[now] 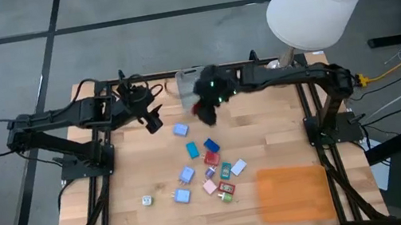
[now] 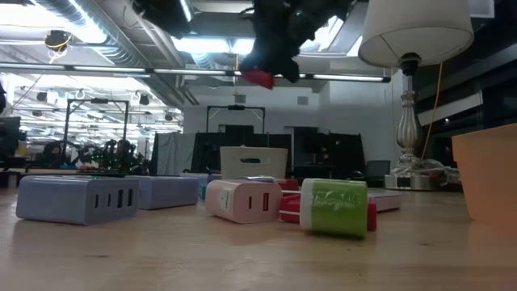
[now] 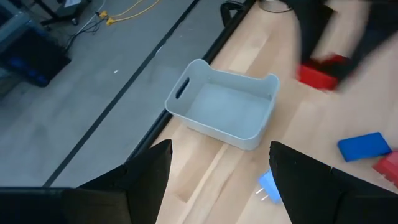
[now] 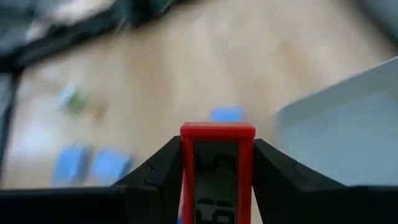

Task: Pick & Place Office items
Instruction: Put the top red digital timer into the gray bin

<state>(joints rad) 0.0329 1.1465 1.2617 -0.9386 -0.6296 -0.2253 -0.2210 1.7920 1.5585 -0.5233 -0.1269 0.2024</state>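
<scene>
Orange box (image 1: 295, 192) is lying at the near right of the desk (image 1: 137, 219), well clear of the bin (image 3: 222, 104). Office items (image 1: 208, 169) are sitting loose mid-desk, between box and bin: mostly blue blocks, plus red, green, pink and one small white piece off to the left; low view is showing a green one (image 2: 335, 208) and a pink-white one (image 2: 242, 200) closest. Right gripper (image 4: 217, 180) is hanging above the desk just beside the bin, on its near side, clamped on a red piece (image 4: 217, 168) and holding it clear of the wood; it is reading as a red blur in the low view (image 2: 260, 78). Left gripper (image 3: 217, 180) is hovering left of the bin, fingers spread apart, holding nothing. Bin is resting at the far desk edge, looking empty from the left wrist view.
</scene>
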